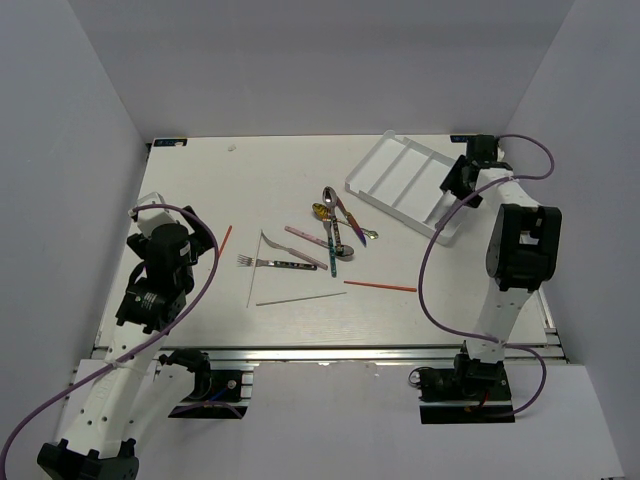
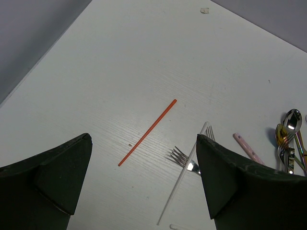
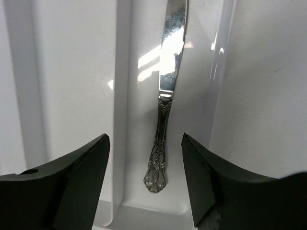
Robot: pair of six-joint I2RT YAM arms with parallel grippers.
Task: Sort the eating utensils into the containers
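Note:
The white tray (image 1: 385, 172) with its long compartments lies at the back right. My right gripper (image 1: 462, 180) hangs open over its rightmost compartment (image 3: 144, 72), where a silver knife (image 3: 165, 96) with an ornate handle lies flat. It holds nothing. My left gripper (image 1: 150, 215) is open and empty at the left, above the table. Below it lie a red chopstick (image 2: 147, 132), a pale chopstick (image 2: 183, 172) and a silver fork (image 2: 181, 157). Spoons (image 1: 332, 212), a pink-handled utensil (image 1: 305, 236) and a second red chopstick (image 1: 380, 286) lie mid-table.
A second pale chopstick (image 1: 300, 297) lies near the front. Grey walls close in the table on the left, back and right. A small white scrap (image 2: 205, 10) lies at the far edge.

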